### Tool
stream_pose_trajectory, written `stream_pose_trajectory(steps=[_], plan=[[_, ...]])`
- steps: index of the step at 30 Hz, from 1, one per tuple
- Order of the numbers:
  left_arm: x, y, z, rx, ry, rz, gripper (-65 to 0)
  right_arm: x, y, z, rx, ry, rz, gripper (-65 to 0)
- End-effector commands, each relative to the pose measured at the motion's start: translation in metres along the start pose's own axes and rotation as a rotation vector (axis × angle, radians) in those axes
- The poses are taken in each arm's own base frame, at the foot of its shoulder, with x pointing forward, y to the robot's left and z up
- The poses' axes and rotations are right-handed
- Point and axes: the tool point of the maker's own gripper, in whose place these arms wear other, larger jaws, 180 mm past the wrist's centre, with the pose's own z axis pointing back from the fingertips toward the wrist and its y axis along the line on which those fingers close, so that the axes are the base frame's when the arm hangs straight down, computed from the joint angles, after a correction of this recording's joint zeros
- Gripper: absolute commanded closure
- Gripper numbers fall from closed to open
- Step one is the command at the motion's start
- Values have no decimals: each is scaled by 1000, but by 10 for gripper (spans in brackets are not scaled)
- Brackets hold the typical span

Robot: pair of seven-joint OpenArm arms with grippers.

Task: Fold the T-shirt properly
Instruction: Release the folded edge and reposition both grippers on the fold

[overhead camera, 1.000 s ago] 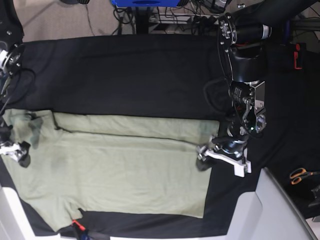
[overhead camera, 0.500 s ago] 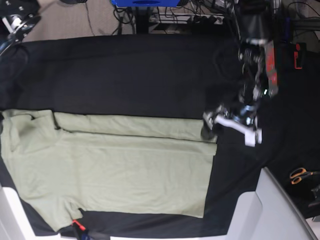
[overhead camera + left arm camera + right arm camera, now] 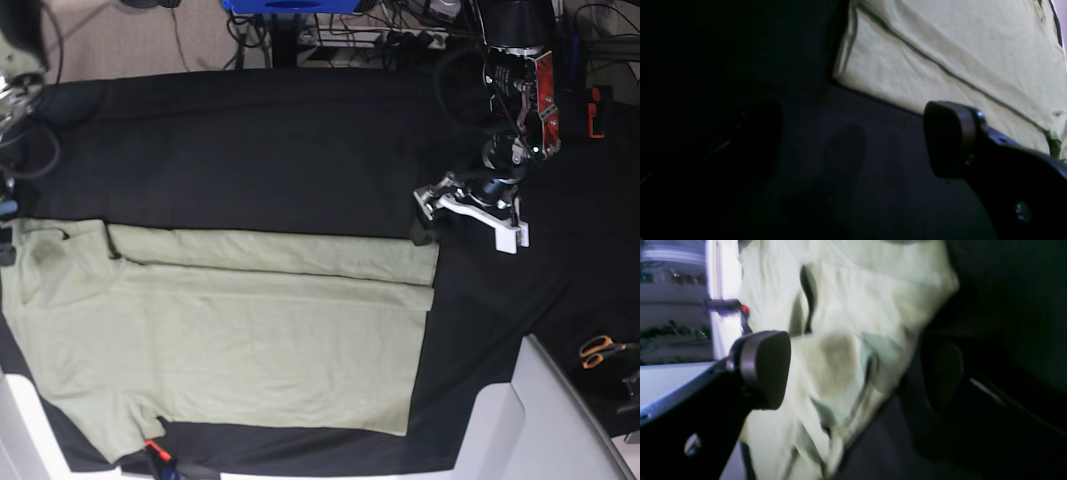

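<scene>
The pale green T-shirt (image 3: 230,330) lies flat on the black table cloth (image 3: 250,150), with its far long side folded in as a strip. My left gripper (image 3: 468,213) hangs open just beyond the shirt's far right corner. In the left wrist view the left gripper (image 3: 853,143) is over bare black cloth, and the T-shirt (image 3: 940,50) lies ahead of it. My right gripper (image 3: 853,373) is open with nothing held. It hovers over the rumpled sleeve end of the T-shirt (image 3: 846,313). In the base view it is partly off the left edge.
Orange-handled scissors (image 3: 600,350) lie at the right edge. A white panel (image 3: 530,420) fills the near right corner. A small red clip (image 3: 150,445) sits by the shirt's near left hem. A red object (image 3: 595,110) stands at the far right.
My left gripper has left the shirt's right edge and moved toward the far side. My right gripper has moved to the left edge of the base view.
</scene>
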Motion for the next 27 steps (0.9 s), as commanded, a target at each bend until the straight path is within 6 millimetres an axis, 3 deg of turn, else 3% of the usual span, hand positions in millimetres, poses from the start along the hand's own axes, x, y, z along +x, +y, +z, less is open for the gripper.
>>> stream_pose_trajectory(steps=[1,4,6,11,14,21,25,27], plan=[[15,-6,1,-24,-45,-7,-650,4,6,-5,3,4,-8,-570],[15,-6,1,-24,-47,-7,-650,2,5,-11,-3,-5,-51,-567],[15,-6,1,-24,-46,-5,-650,4,5,-13,-3,-12,-65,-521],[15,-6,1,-24,-48,-5,-650,0,4,-13,-7,-4,-70,-239],[15,-6,1,-25,-47,-2,-650,-1,3,-13,-8,-3,-70,-15],[11,-1,-8,-16,-34,38,-650,-4,3,-13,-9,2,-73,0],[9,13,-11,24,-76,180,-650,-6,1,-13,-11,5,-73,0],[12,11,-15,24,-93,220,-650,-7,-5,-10,-23,9,-71,0]])
